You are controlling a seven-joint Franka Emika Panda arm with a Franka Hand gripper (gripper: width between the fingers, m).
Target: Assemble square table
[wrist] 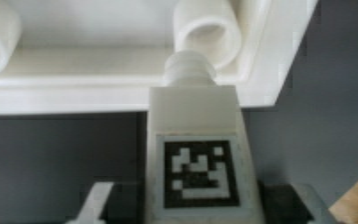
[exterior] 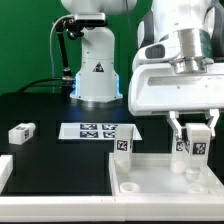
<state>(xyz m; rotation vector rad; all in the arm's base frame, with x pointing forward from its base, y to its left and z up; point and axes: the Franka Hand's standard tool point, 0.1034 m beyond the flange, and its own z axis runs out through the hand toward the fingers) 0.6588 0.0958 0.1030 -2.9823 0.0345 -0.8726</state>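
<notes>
Robot's hand (exterior: 187, 141) grips 1 white tagged leg (wrist: 195, 140), pinched between both fingers (wrist: 101, 203), jaws fairly narrow. Held leg upright above white slab (exterior: 150, 180), recessed side up, near slab's corner on exterior view's right. Wrist view: leg's narrow tip right at round socket (wrist: 208, 38) in slab corner; contact cannot tell. 2nd leg (exterior: 123, 147) stands upright at slab's corner on exterior view's left. 3rd leg (exterior: 22, 131) lies loose on black tabletop (exterior: 45, 165), well apart from slab. Between them, marker board (exterior: 98, 131).
</notes>
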